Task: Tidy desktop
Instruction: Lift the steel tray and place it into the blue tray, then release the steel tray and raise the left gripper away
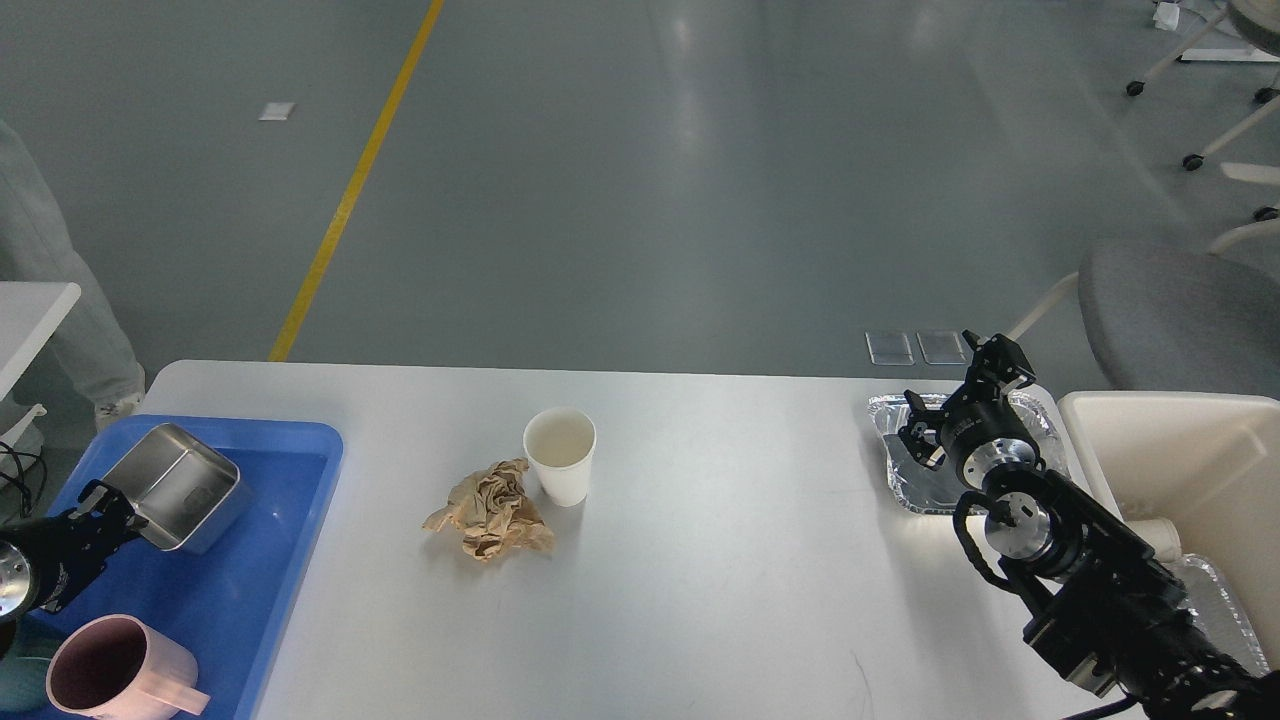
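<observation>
Desk (720, 560), white-grey, rounded corners, filling the lower half of the head view. At centre: white paper cup (560, 455), upright, touching a crumpled brown paper wad (490, 512) on its left. At left edge: blue tray (235, 590) bearing a tilted steel box (178, 487) and a pink mug (115, 668). Left pincer (105, 505) at the steel box's near corner (dark, fingers closed on its edge, holding it). At right: foil tray (910, 470) on the desk, right pincer (955, 385) above it, fingers spread, pinching nothing. Beside the desk's right edge: cream tub (1180, 440).
</observation>
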`<action>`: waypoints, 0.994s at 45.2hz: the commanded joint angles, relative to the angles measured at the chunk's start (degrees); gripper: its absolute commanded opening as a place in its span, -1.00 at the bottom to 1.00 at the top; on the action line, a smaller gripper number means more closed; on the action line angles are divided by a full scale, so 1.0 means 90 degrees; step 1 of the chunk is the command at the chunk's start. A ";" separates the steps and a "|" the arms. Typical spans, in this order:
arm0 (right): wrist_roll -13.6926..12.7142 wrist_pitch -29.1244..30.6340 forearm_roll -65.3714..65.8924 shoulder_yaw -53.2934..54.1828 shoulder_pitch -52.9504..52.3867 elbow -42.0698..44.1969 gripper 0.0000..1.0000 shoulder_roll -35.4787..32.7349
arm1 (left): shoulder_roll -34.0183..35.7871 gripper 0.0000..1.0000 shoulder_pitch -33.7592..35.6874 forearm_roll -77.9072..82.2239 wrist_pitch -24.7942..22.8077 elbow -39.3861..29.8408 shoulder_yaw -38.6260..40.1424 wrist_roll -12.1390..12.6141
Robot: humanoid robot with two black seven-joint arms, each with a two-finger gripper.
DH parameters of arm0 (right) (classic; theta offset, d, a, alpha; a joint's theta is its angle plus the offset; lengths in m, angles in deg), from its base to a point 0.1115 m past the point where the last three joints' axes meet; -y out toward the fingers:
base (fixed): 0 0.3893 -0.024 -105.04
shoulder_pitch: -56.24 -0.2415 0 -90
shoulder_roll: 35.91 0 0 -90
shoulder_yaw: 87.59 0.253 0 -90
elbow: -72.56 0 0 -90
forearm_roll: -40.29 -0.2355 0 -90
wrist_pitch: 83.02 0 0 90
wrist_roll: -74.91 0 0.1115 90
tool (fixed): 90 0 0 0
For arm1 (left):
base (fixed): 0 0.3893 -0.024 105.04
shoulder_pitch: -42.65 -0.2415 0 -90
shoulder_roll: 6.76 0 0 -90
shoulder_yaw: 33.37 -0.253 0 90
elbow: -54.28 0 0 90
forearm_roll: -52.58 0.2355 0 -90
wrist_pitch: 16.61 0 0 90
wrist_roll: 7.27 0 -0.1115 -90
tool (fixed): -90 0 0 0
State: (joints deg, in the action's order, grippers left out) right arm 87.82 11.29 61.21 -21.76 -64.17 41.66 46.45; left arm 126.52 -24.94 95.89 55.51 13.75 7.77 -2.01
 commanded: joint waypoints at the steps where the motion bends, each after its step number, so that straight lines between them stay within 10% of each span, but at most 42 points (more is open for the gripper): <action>1: 0.0001 -0.0001 0.0000 0.0000 0.0009 0.0006 1.00 0.0000 | -0.0004 -0.54 -0.0010 -0.0007 0.0024 0.0020 -0.0001 0.0040; 20: -0.0008 -0.0059 0.0000 0.0000 0.0000 -0.0014 1.00 0.0010 | -0.0004 0.71 0.0117 -0.0134 -0.0015 -0.0067 0.0146 -0.0087; 45: -0.0009 -0.0069 0.0000 0.0000 -0.0040 -0.0023 1.00 0.0010 | 0.0054 0.83 0.1269 -0.0144 -0.0142 -0.0361 0.1590 -0.0282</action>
State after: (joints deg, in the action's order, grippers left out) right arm 87.75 10.68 61.22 -21.76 -64.35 41.45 46.54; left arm 127.18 -16.65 94.59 54.21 10.45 18.77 -4.57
